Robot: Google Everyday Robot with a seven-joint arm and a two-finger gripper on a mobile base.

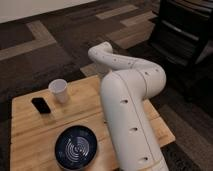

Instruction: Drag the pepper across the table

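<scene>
On the left half of the low table with the light butcher-block wooden top (29, 132), three things stand in plain sight: a white paper cup (58, 90) upright near the far edge, a flat black rectangular object (40, 105) lying just beside it towards the left, and a round dark blue bowl with pale concentric rings (76, 148) near the front edge, well apart from the other two. The robot's thick white arm (129, 117) rises from the bottom of the camera view, covers much of the table's right half, bends at a rounded elbow above the right side, and reaches back towards the left, ending in a curved joint above the table's far edge, to the right of the cup. The gripper lies somewhere beyond that joint, hidden behind the arm's own bulk, so I cannot tell whether it is released, clenched or grasping anything. The small orange-red pepper does not show on the uncovered wood, and its place cannot be told from here. Around the table spreads dark carpet with lighter tan strips (30, 47), and dark furniture (185, 30) stands at the upper right.
</scene>
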